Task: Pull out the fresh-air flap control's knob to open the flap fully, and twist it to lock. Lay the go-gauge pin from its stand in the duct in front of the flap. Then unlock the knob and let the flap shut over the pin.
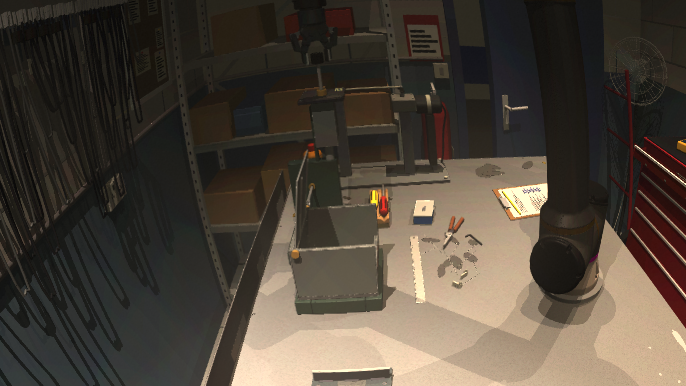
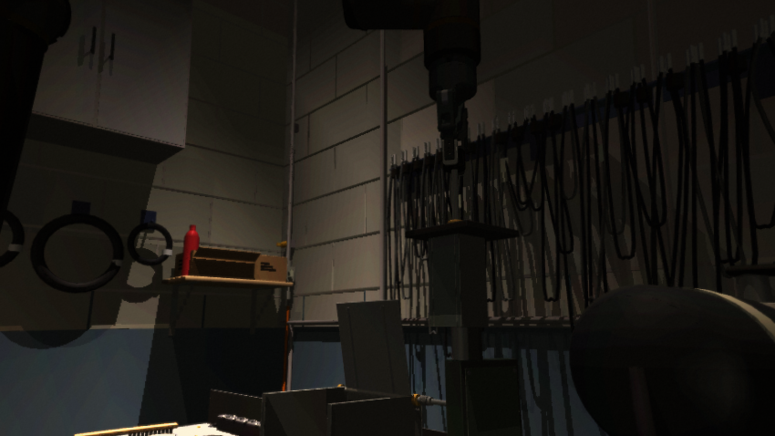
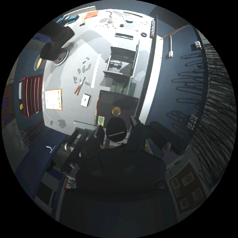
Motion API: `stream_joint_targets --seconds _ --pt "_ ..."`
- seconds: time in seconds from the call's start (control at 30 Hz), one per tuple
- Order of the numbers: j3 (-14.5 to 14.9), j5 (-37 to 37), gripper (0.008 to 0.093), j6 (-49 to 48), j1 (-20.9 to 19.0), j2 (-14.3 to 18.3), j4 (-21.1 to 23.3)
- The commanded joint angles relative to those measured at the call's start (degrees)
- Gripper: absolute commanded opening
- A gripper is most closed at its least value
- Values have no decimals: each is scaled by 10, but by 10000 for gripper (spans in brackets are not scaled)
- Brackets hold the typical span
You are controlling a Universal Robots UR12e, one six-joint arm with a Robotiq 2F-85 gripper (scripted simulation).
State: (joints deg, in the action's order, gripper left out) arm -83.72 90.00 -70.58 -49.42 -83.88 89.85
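Note:
The black knob (image 3: 116,131) of the flap control stands raised on its thin rod (image 1: 319,79) above the dark top plate (image 1: 322,95) of the control post. My gripper (image 1: 314,50) hangs open around the knob, high over the post, gripping nothing. Below the post the grey flap (image 2: 374,347) stands tilted up over the open grey duct (image 1: 336,260) on its green base. The red go-gauge pin (image 1: 383,204) rests on its small stand on the bench, right of the duct.
Behind the post stand metal shelves with cardboard boxes (image 1: 235,195) and a grey fixture (image 1: 417,135). Right of the duct lie a white block (image 1: 424,211), pliers (image 1: 452,230), a steel rule (image 1: 417,268) and a clipboard (image 1: 520,199). My arm's base (image 1: 567,260) stands at the right.

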Motion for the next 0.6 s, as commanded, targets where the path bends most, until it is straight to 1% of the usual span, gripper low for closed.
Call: stream_joint_targets --seconds 0.0,0.2,0.57 --pt "1 0 630 0 0 0 0" --pt "1 0 625 0 0 0 0" --pt "1 0 405 0 0 0 0"
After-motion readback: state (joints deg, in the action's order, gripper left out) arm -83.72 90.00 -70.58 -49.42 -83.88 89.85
